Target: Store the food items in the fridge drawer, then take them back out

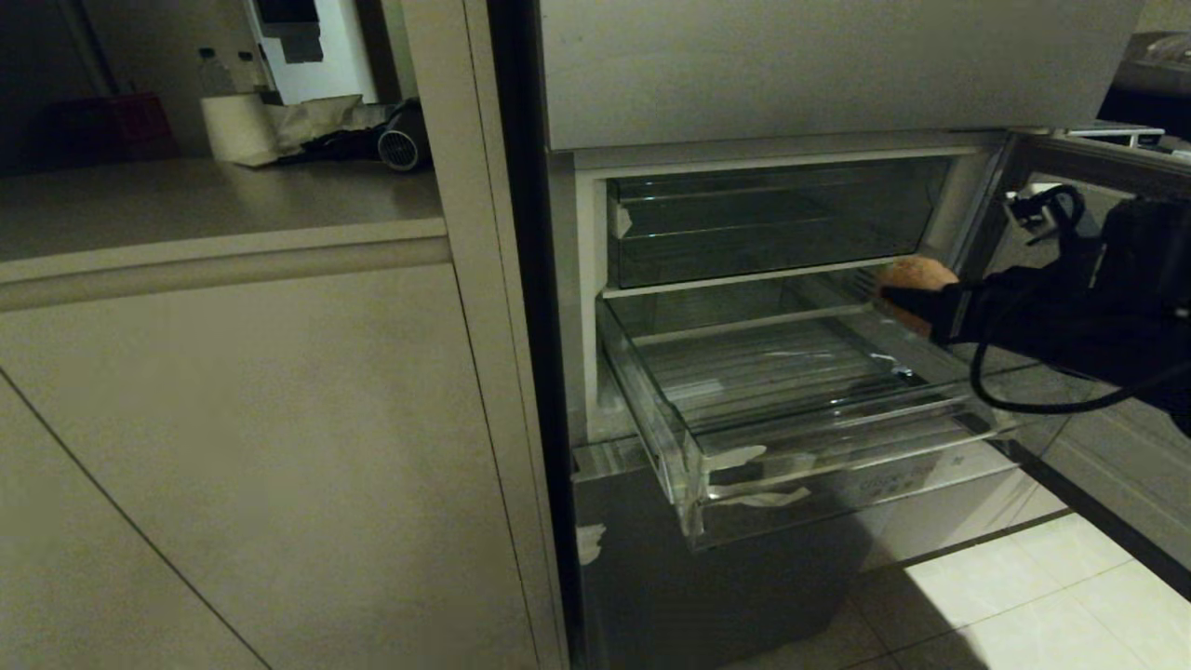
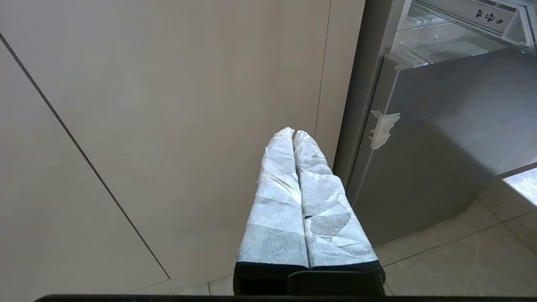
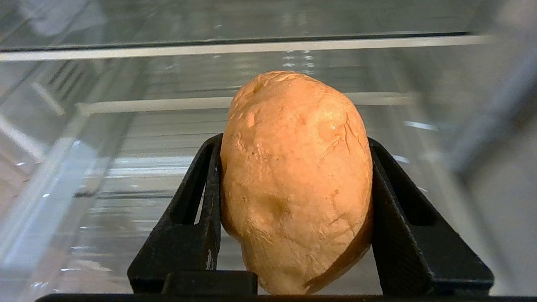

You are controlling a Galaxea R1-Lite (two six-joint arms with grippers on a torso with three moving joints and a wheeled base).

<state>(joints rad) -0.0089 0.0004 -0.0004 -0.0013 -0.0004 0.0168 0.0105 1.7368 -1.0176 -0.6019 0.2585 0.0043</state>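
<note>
— While the right end effector (image 3: 293,184) reached in from the right edge of the head frame, what was it carrying?

— It was pinching a potato (image 3: 295,180), one black finger (image 3: 197,209) pressed to each flank. In the wrist frame that tan, dimpled lump filled the centre, standing taller than the fingers.

— And where was the potato in the head frame?

— At right of centre, a small orange-brown shape (image 1: 916,279) just past the black fingertips, over the back right corner of the fridge drawer (image 1: 707,447). Whether it touched the plastic, I could not tell.

— How did the drawer stand?

— Pulled out toward the lower middle of the frame, clear, with a ribbed floor showing bare and whitish tape scraps (image 1: 758,484) on its front edge. Above it sat a second clear bin (image 1: 772,223), pushed in, under the grey upper door (image 1: 837,65).

— The left end effector?

— Seen only in its own wrist frame, low at centre: its two fingers (image 2: 277,209), wrapped in pale tape, were pressed together with nothing between them (image 2: 293,133). Behind them stood a beige cabinet panel (image 2: 168,105) and, to the right, the grey lower fridge front (image 2: 440,147) with a tape scrap.

— Anything else?

— At upper left of the head frame, a surface (image 1: 186,200) held a paper roll (image 1: 237,126) and bottles (image 1: 214,70).
</note>
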